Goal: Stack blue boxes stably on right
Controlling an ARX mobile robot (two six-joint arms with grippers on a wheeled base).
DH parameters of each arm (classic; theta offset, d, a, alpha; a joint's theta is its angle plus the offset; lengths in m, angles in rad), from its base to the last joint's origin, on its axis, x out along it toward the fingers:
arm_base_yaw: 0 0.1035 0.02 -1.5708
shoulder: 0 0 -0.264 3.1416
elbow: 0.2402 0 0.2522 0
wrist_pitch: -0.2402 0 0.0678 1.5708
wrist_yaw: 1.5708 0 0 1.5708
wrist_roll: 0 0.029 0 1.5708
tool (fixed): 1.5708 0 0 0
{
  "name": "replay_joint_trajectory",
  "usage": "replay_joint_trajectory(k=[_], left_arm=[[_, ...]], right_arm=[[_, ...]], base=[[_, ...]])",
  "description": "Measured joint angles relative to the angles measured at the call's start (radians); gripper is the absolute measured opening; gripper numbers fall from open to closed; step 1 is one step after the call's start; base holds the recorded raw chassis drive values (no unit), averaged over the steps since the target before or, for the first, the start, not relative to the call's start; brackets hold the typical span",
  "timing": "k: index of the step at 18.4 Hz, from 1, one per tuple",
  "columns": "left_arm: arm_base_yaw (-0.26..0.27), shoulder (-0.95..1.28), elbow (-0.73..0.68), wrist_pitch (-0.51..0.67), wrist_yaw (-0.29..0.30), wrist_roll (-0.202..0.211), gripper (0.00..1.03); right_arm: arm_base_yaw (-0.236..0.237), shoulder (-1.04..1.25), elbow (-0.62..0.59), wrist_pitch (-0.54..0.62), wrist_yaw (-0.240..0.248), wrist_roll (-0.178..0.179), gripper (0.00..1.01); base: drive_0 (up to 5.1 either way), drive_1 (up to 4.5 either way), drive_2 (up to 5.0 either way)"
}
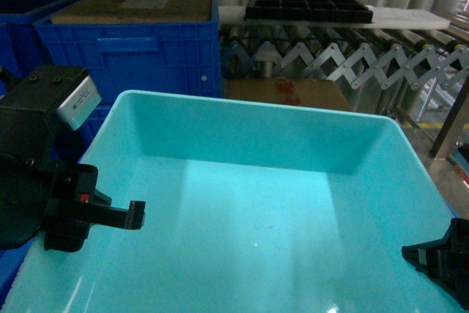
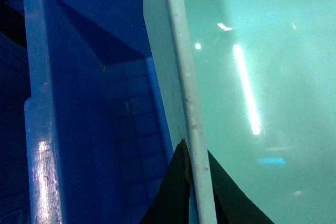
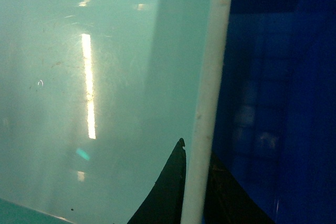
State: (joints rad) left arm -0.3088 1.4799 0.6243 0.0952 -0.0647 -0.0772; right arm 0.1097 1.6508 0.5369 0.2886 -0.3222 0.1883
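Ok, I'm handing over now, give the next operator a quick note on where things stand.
Left gripper: shut on the turquoise tub's left wall, one of its fingers on each side of the rim.
Right gripper: shut on the tub's right wall the same way.
Both wrist views show the royal-blue crate below and outside the tub's walls.
Done: tub gripped on both sides.
Left: whether the tub is seated cannot be told; confirm, settle level, release.
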Motion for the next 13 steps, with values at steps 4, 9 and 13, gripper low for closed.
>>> replay_joint_trajectory(k=[4, 9, 13], left_arm=[[-0.024, 0.033, 0.017, 0.003, -0.006, -0.024, 0.03], [-0.023, 0.041, 0.031, 0.031, -0.012, -0.029, 0.03], [-0.024, 0.042, 0.031, 0.029, -0.012, -0.029, 0.02]], right_arm=[[-0.021, 0.029, 0.002, 0.023, -0.008, -0.007, 0.07], [-0.018, 0.045, 0.003, 0.109, 0.013, -0.014, 0.07], [-0.018, 0.045, 0.003, 0.106, 0.013, -0.014, 0.07]], base=[[0.0, 0.00, 0.0], [0.0, 0.00, 0.0], [0.0, 0.00, 0.0]])
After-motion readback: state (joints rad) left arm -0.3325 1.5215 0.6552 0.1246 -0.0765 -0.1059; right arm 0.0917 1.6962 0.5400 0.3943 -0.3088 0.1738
